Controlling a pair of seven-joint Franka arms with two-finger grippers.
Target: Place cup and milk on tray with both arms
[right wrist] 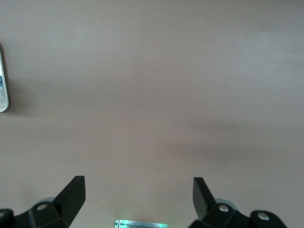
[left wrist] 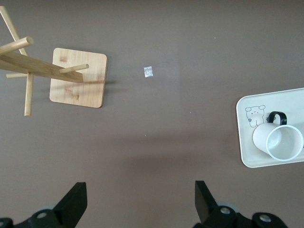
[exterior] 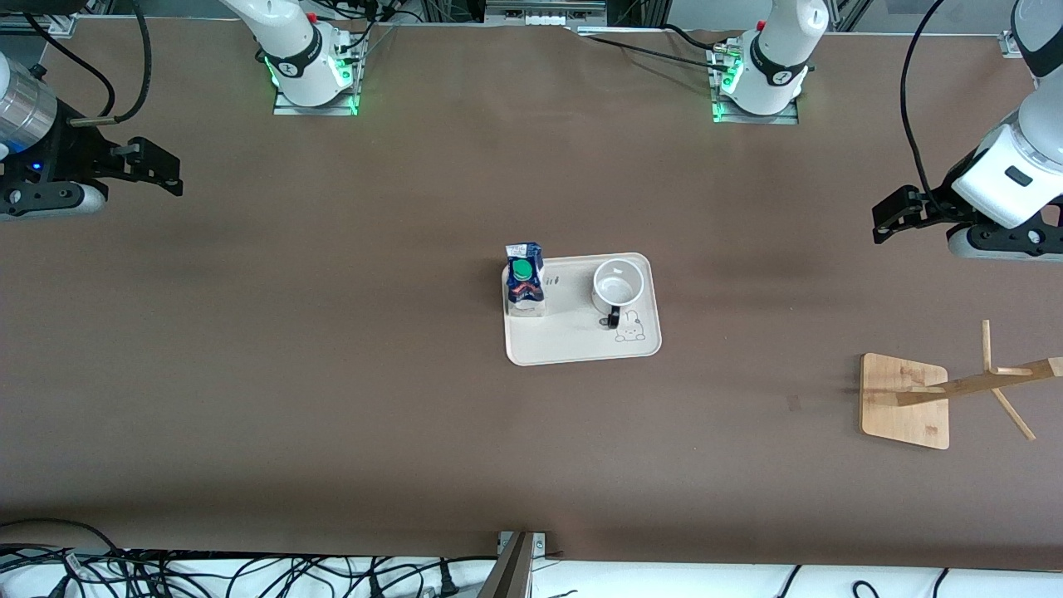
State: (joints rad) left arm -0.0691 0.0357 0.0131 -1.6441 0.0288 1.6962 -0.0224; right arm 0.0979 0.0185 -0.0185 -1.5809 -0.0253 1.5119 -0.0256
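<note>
The cream-white tray (exterior: 573, 340) lies mid-table. The milk (exterior: 525, 278) stands upright on the tray's end toward the right arm. The cup (exterior: 618, 286) stands upright on the tray's end toward the left arm, beside the bunny drawing, its handle toward the front camera. My left gripper (exterior: 884, 220) is open and empty over bare table at the left arm's end. Its wrist view shows its own open gripper (left wrist: 140, 190), the cup (left wrist: 280, 142) and the tray (left wrist: 247, 142). My right gripper (exterior: 162, 170) is open and empty over bare table at the right arm's end, as its wrist view (right wrist: 138, 185) shows.
A wooden rack with pegs on a square base (exterior: 905, 400) stands toward the left arm's end, nearer the front camera than the tray; it also shows in the left wrist view (left wrist: 78, 78). A small scrap (left wrist: 148, 71) lies on the table beside it.
</note>
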